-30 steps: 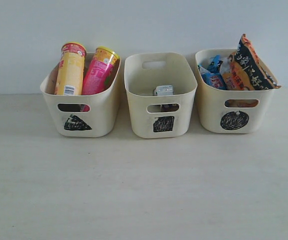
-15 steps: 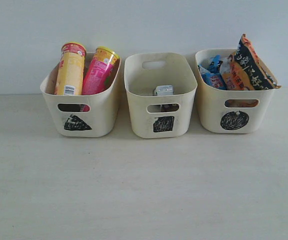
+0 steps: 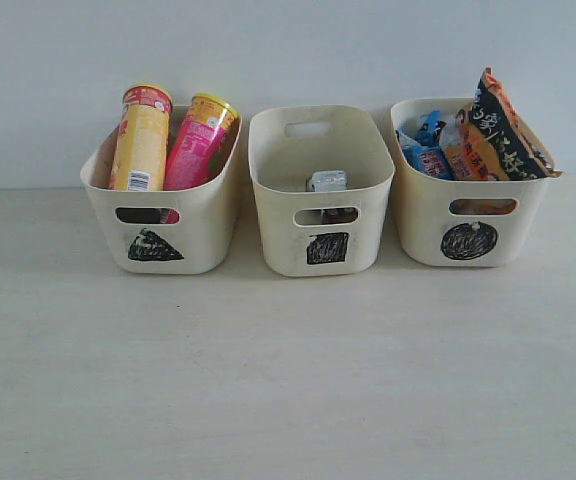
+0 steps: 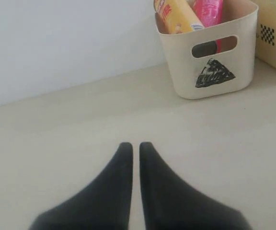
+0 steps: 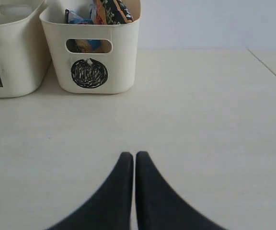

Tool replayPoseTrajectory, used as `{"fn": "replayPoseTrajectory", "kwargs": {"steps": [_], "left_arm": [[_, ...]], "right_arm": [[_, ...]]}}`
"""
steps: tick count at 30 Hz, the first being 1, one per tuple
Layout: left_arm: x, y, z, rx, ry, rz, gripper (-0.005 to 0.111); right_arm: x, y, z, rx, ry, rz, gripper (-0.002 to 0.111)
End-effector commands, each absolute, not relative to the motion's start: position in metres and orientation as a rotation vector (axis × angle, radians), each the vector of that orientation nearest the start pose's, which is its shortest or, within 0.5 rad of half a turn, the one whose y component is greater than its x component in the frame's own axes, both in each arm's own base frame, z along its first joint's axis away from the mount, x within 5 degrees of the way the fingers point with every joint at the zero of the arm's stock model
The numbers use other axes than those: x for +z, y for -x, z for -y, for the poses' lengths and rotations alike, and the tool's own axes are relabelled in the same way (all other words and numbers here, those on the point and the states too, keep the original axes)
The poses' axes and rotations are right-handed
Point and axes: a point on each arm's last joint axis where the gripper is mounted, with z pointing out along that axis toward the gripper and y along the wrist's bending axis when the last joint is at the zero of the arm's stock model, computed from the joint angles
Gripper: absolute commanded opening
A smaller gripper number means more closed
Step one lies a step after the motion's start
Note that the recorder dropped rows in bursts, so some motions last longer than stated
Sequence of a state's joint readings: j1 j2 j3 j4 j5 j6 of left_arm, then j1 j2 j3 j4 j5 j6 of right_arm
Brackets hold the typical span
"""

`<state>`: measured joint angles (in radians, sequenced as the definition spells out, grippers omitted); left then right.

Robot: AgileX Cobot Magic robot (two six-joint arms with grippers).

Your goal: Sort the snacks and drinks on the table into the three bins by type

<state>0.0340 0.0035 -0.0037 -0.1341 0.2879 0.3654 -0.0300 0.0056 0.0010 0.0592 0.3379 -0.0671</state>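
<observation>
In the exterior view we see three bins in a row at the far side of the table [image 3: 288, 380]. From the frame's centre, the triangle bin [image 3: 200, 235] sits at ten o'clock, the square bin [image 3: 273, 240] at twelve and the circle bin [image 3: 418, 235] at two. The yellow chip can [image 3: 141, 140] and the pink chip can [image 3: 197, 145] lean side by side in the triangle bin, their tops above its rim. In the square bin a small carton [image 3: 326, 181] shows only its pale top. The blue noodle packet [image 3: 423, 150] lies inside the circle bin and the orange-black noodle packet [image 3: 498, 135] sticks up out of it. In the left wrist view the left gripper [image 4: 135, 144] hangs over the table, its jaws closed to a thin slit on nothing, well apart from the triangle bin. In the right wrist view the right gripper [image 5: 131, 154] has its jaws likewise closed on nothing, with the circle bin well apart from it.
</observation>
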Motion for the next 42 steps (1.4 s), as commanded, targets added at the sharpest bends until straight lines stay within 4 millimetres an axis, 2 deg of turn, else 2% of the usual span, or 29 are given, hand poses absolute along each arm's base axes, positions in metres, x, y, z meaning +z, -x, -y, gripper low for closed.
{"fn": "replayPoseTrajectory", "kwargs": {"steps": [1,42], "left_arm": [[0.1866,-0.0545,0.0009,0.042,-0.043,-1.777,0.004],[0.1867,-0.0546,0.0002,0.061,-0.054,-1.775,0.004]], "right_arm": [[0.1831,-0.0537,-0.0001,-0.015,-0.002,-1.817,0.0],[0.1831,-0.0537,-0.0001,-0.015,-0.002,-1.817,0.0]]}}
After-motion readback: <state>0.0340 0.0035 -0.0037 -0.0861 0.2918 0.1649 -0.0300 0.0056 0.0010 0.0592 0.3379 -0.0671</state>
